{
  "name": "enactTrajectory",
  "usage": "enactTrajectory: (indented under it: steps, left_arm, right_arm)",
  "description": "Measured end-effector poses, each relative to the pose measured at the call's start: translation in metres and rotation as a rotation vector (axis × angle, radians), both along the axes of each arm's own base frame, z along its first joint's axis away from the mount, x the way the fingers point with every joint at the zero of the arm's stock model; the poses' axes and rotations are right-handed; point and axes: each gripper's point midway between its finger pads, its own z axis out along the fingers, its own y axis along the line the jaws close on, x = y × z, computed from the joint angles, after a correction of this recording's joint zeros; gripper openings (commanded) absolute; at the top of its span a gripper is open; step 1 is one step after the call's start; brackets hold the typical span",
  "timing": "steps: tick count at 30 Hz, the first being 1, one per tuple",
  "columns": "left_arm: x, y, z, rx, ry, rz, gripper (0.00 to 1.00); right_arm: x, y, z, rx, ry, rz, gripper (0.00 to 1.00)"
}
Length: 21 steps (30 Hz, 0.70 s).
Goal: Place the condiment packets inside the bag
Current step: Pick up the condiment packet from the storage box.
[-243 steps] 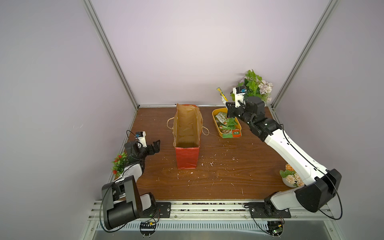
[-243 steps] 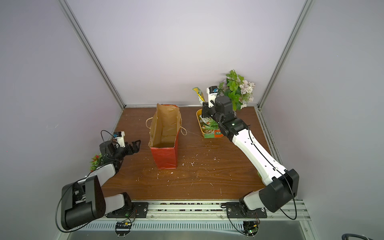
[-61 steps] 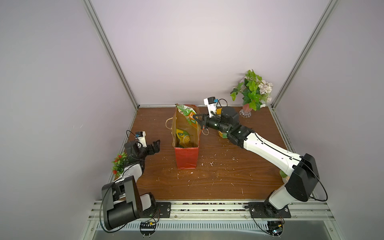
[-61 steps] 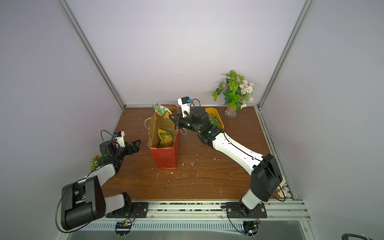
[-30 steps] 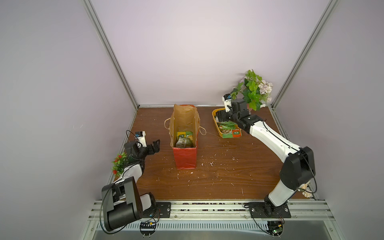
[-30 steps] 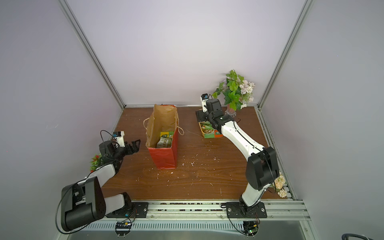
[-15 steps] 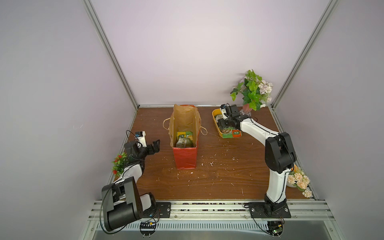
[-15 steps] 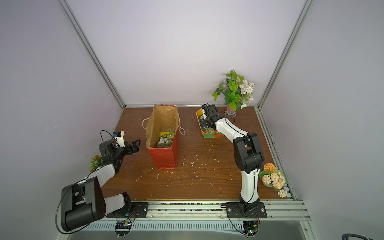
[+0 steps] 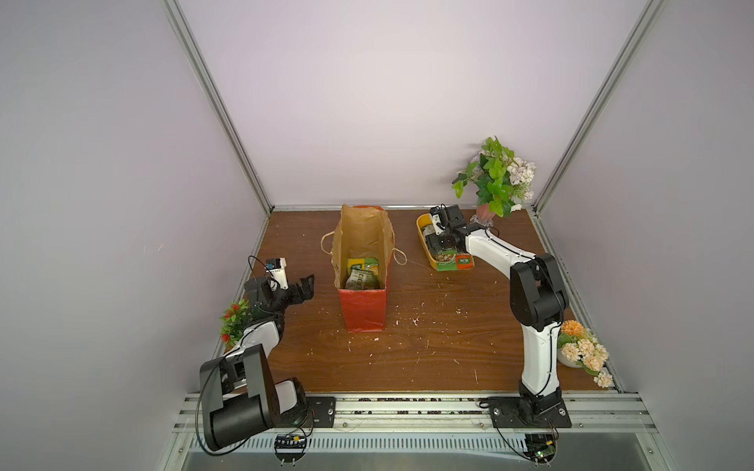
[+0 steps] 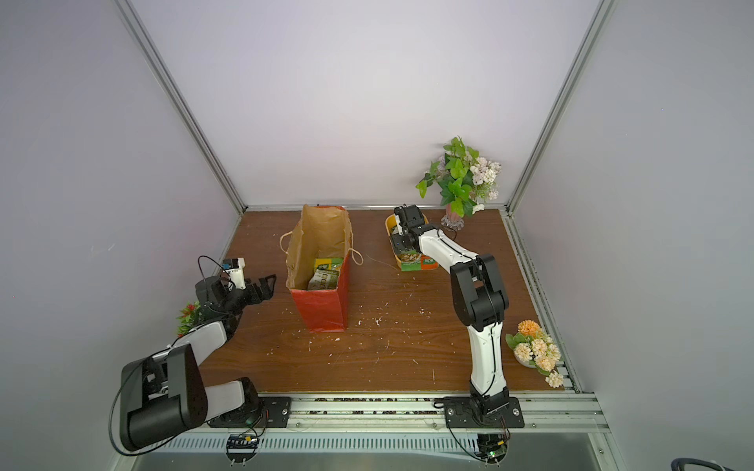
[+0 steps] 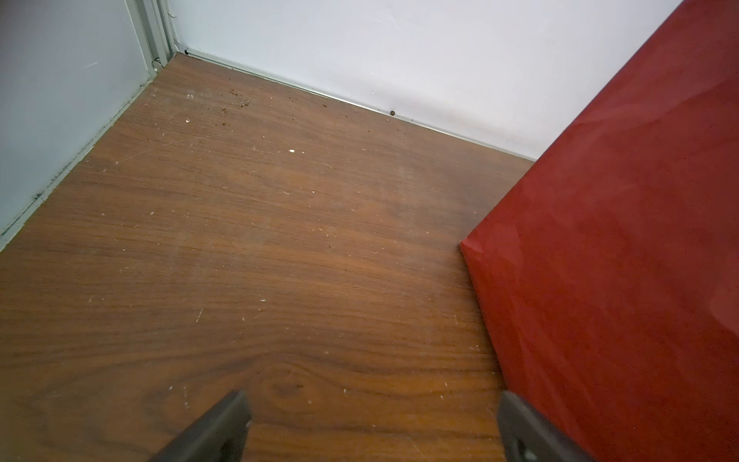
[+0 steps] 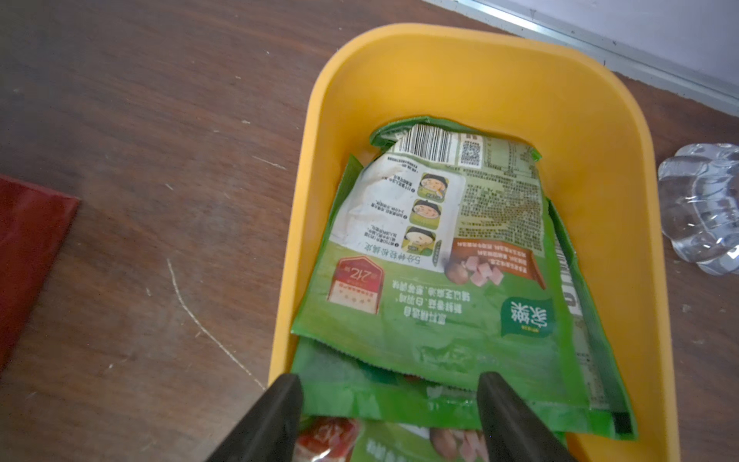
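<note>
**Right gripper open over the packets in the tub**

The brown bench [image 9: 428,338] carries everything. The red bag [image 9: 363,310] stands upright near its middle, with the mouth open and brown paper inside. At about 2 o'clock from the bag, the yellow tub [image 9: 421,223] lies close to the back wall. Some condiment packets [image 9: 361,277] lie on the bottom of the bag, and more green packets [image 12: 436,280] are stacked in the tub. The right gripper [image 12: 388,380] is low over the tub with its jaws wide apart above the top packets, and it grips nothing. The left gripper [image 11: 372,400], at 9 o'clock from the bag, is fully spread and empty.
</note>
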Motion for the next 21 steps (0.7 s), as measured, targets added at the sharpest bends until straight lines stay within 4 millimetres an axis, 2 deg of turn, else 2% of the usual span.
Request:
enactTrajectory:
  steps: [11,14,18,21]
  left_arm:
    - [0.0,0.0,-0.001,-0.001,0.004,0.0,1.0]
    - [0.0,0.0,-0.001,-0.001,0.004,0.0,1.0]
    - [0.0,0.0,-0.001,-0.001,0.004,0.0,1.0]
    - [0.0,0.0,-0.001,-0.001,0.004,0.0,1.0]
  right_arm:
    - [0.031,0.002,-0.011,-0.05,-0.016,-0.024,0.7]
    - [0.039,0.002,-0.019,-0.071,-0.011,-0.03,0.6]
    - [0.043,0.0,-0.028,-0.097,-0.001,-0.036,0.36]
    - [0.043,0.001,-0.027,-0.097,-0.006,-0.037,0.24]
